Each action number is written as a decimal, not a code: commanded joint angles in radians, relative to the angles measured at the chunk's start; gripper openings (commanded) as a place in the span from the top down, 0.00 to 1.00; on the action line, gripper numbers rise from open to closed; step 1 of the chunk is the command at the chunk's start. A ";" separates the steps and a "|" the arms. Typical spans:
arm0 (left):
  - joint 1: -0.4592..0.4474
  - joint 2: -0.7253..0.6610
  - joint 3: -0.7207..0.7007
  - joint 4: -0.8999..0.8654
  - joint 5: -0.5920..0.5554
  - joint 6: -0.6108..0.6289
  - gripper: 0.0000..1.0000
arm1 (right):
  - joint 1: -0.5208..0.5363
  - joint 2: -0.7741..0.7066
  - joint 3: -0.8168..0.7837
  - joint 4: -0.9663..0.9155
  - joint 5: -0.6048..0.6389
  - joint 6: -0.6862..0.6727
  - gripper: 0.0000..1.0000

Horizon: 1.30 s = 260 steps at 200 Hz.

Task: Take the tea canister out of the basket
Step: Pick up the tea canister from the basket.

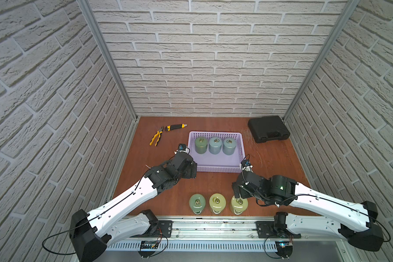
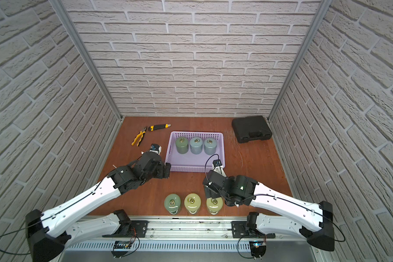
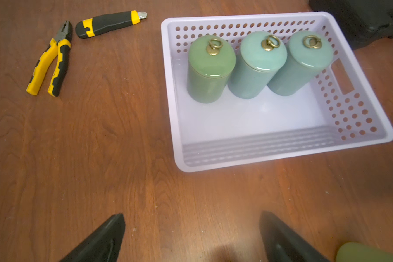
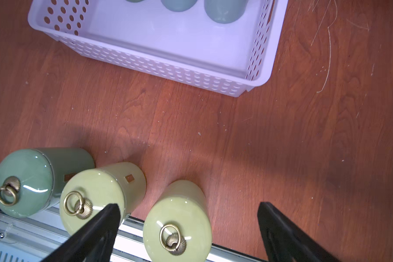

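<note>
The lavender basket (image 1: 216, 169) stands mid-table with three tea canisters upright in a row along its far side: a green one (image 1: 200, 145) and two blue ones (image 1: 215, 145) (image 1: 229, 146). In the left wrist view the basket (image 3: 281, 156) and the green canister (image 3: 210, 68) lie ahead. My left gripper (image 3: 192, 217) is open over bare wood by the basket's near left corner. My right gripper (image 4: 188, 207) is open above a yellow-green canister (image 4: 179, 226) near the table's front edge, its fingers apart from it.
Three canisters stand in a row at the front edge (image 1: 197, 203) (image 1: 217, 202) (image 1: 238, 204), beside the metal rail (image 1: 213, 224). Yellow pliers (image 1: 156, 136) and a utility knife (image 1: 176, 127) lie at the back left. A black hard case (image 1: 268, 129) sits at the back right.
</note>
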 commanded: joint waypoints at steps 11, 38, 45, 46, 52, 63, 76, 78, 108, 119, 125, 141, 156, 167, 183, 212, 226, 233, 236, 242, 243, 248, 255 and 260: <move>0.011 -0.002 0.022 0.070 0.080 0.071 0.02 | -0.102 0.054 0.066 0.052 -0.075 -0.223 0.01; 0.014 0.001 0.024 0.058 0.101 0.067 0.02 | -0.191 0.126 0.118 0.085 -0.146 -0.350 0.01; 0.015 0.001 0.027 0.052 0.108 0.064 0.02 | -0.211 0.145 0.131 0.096 -0.166 -0.380 0.01; 0.015 0.002 0.027 0.052 0.109 0.064 0.02 | -0.215 0.148 0.133 0.098 -0.168 -0.384 0.01; 0.016 0.002 0.031 0.046 0.112 0.066 0.02 | -0.233 0.162 0.142 0.109 -0.186 -0.409 0.01; 0.015 0.004 0.035 0.039 0.121 0.070 0.02 | -0.267 0.188 0.157 0.131 -0.224 -0.450 0.01; 0.015 -0.002 0.033 0.037 0.124 0.071 0.02 | -0.305 0.219 0.175 0.154 -0.257 -0.497 0.01; 0.015 -0.004 0.032 0.037 0.123 0.071 0.02 | -0.311 0.223 0.177 0.158 -0.261 -0.503 0.01; 0.016 -0.025 0.028 0.039 0.116 0.088 0.02 | -0.396 0.297 0.227 0.192 -0.321 -0.588 0.01; 0.016 -0.039 0.023 0.053 0.119 0.105 0.02 | -0.421 0.327 0.247 0.200 -0.340 -0.614 0.01; 0.016 -0.049 0.019 0.063 0.121 0.112 0.02 | -0.435 0.342 0.256 0.206 -0.352 -0.627 0.01; 0.016 -0.076 0.001 0.086 0.116 0.127 0.02 | -0.471 0.381 0.282 0.219 -0.383 -0.652 0.01; 0.015 -0.097 -0.016 0.107 0.115 0.142 0.02 | -0.504 0.414 0.304 0.228 -0.410 -0.673 0.01; 0.014 -0.110 -0.029 0.120 0.112 0.148 0.02 | -0.527 0.439 0.323 0.228 -0.426 -0.690 0.01; 0.015 -0.123 -0.042 0.134 0.116 0.156 0.02 | -0.558 0.474 0.348 0.226 -0.448 -0.724 0.00; 0.016 -0.130 -0.055 0.146 0.115 0.160 0.02 | -0.613 0.525 0.377 0.230 -0.472 -0.783 0.00; 0.015 -0.127 -0.055 0.145 0.114 0.160 0.02 | -0.639 0.546 0.387 0.238 -0.479 -0.808 0.00; 0.015 -0.124 -0.052 0.145 0.115 0.158 0.02 | -0.649 0.557 0.393 0.242 -0.480 -0.818 0.00; 0.016 -0.121 -0.052 0.145 0.115 0.158 0.02 | -0.653 0.563 0.396 0.245 -0.480 -0.825 0.00; 0.015 -0.119 -0.052 0.144 0.113 0.158 0.02 | -0.661 0.575 0.404 0.247 -0.480 -0.836 0.00; 0.015 -0.119 -0.052 0.145 0.113 0.158 0.02 | -0.661 0.577 0.405 0.247 -0.481 -0.839 0.00; 0.015 -0.117 -0.051 0.145 0.112 0.157 0.02 | -0.667 0.586 0.413 0.246 -0.481 -0.849 0.00; 0.015 -0.114 -0.051 0.145 0.109 0.155 0.02 | -0.673 0.603 0.425 0.247 -0.481 -0.861 0.00; 0.016 -0.111 -0.049 0.145 0.106 0.154 0.02 | -0.676 0.614 0.433 0.246 -0.479 -0.872 0.00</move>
